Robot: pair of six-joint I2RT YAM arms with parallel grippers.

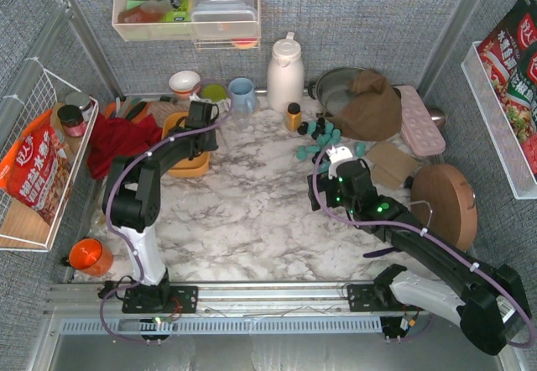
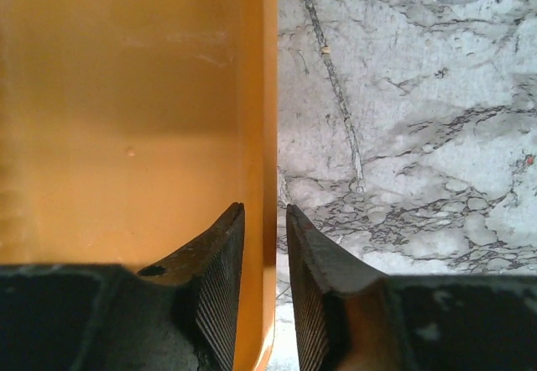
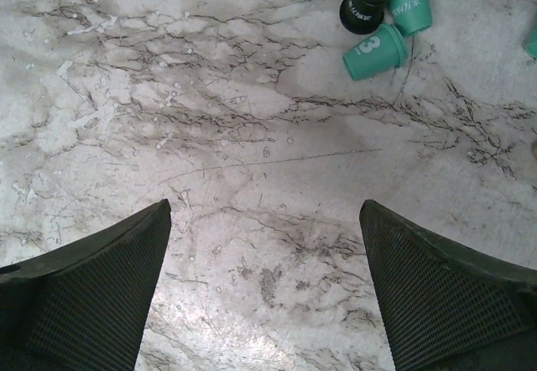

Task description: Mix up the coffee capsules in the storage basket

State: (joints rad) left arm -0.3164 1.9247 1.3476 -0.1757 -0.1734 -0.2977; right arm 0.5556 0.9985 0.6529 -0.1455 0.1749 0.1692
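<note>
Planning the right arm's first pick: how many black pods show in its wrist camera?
1. The black pod lies near the top right, among teal pods, ahead of the open right claw. More may sit beyond the frame edge.

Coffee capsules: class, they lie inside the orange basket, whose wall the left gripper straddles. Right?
No. The coffee capsules lie on the marble table, not in the storage basket, as the top external view shows. The left gripper does straddle its wall.
</note>
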